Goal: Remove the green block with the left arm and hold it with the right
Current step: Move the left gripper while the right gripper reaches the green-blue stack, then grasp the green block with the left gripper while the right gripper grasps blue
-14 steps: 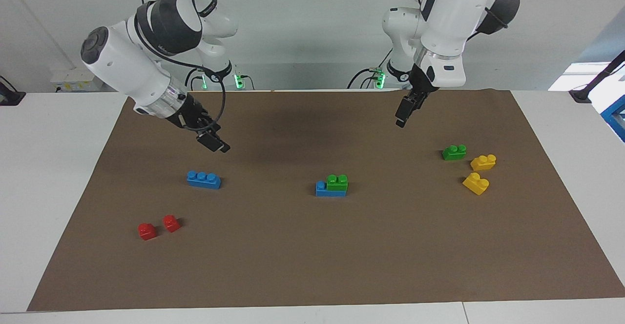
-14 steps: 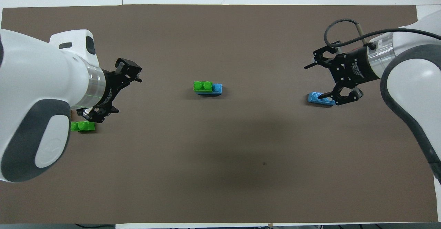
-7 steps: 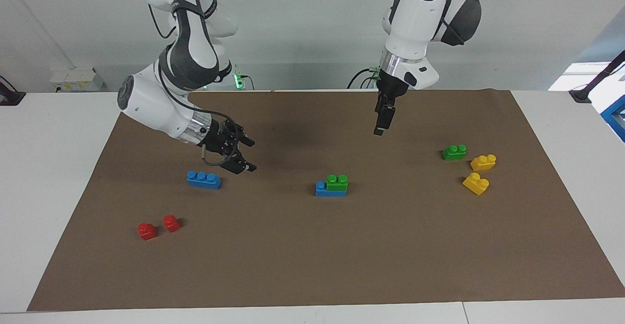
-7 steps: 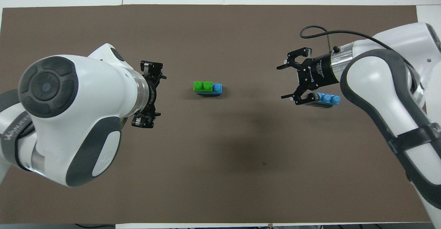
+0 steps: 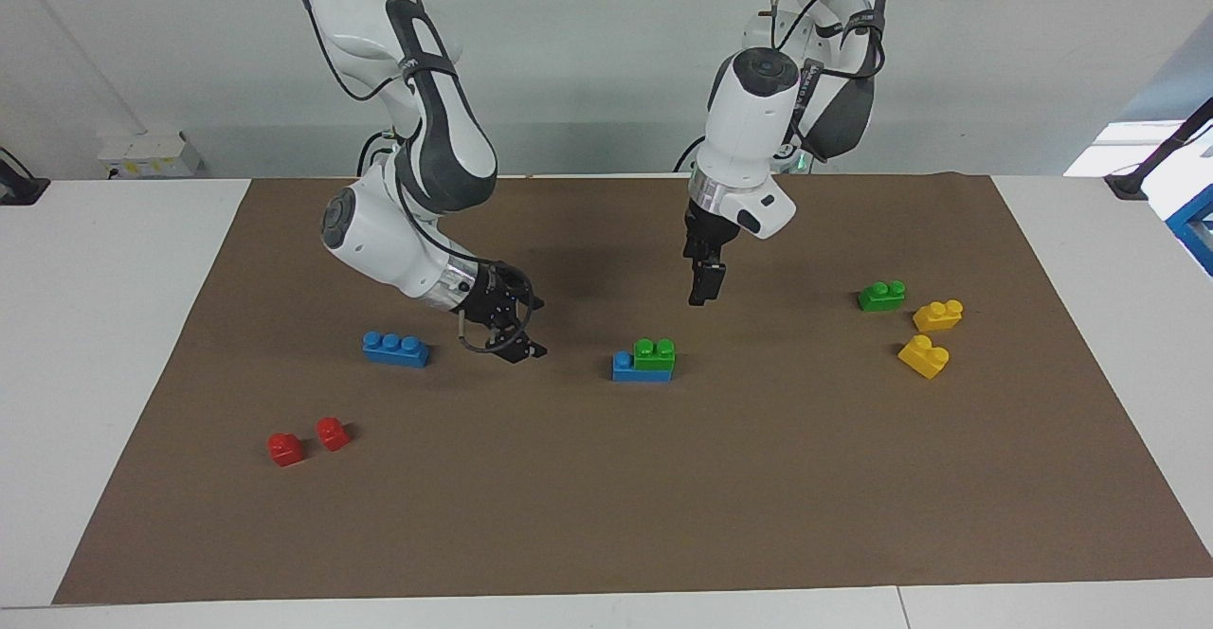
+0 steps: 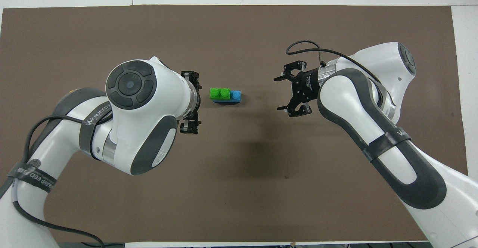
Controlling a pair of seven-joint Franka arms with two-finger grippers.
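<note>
Hovering both grippers over the brown mat (image 5: 663, 515), nothing gripped. My left gripper (image 5: 702, 289) is hanging jaws wide above the mat at about one o'clock of the green block (image 5: 655, 353). That block is sitting studded onto a blue brick (image 5: 628, 368) mid-mat. My right gripper (image 5: 516, 326), jaws wide, is hanging at its nine o'clock.

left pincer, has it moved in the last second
Yes. In the facing view the left pincer has come down and toward the table's middle, nearing the green block stacked on the blue brick.
</note>
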